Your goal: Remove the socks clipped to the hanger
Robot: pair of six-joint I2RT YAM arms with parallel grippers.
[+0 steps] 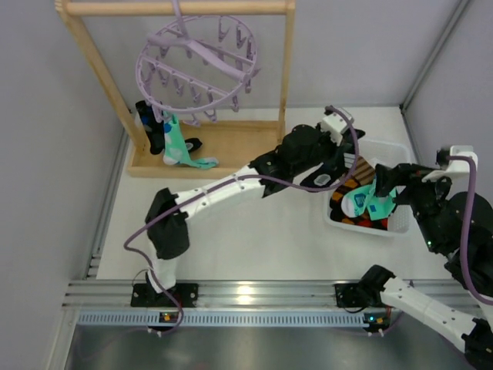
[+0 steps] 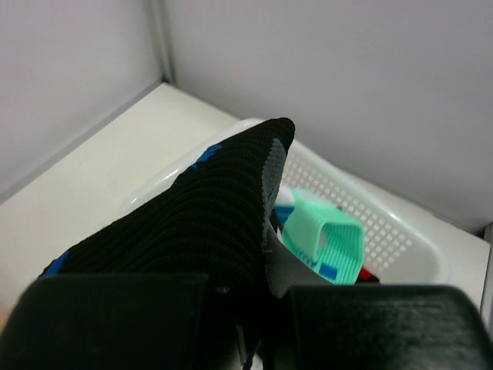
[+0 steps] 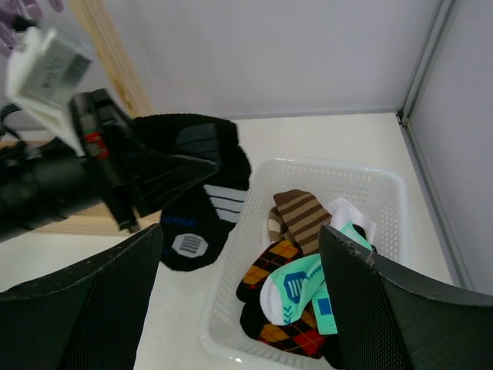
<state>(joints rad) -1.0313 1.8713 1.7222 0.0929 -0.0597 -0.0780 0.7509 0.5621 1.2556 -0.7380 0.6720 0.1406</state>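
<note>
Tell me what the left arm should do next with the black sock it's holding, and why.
Probably shift the black sock fully over the white basket, then open the left jaws. The sock hangs at the basket's edge, beside rather than above the socks already inside.

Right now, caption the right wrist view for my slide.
Left gripper holds a black sock at the edge of the white basket filled with patterned socks.
</note>
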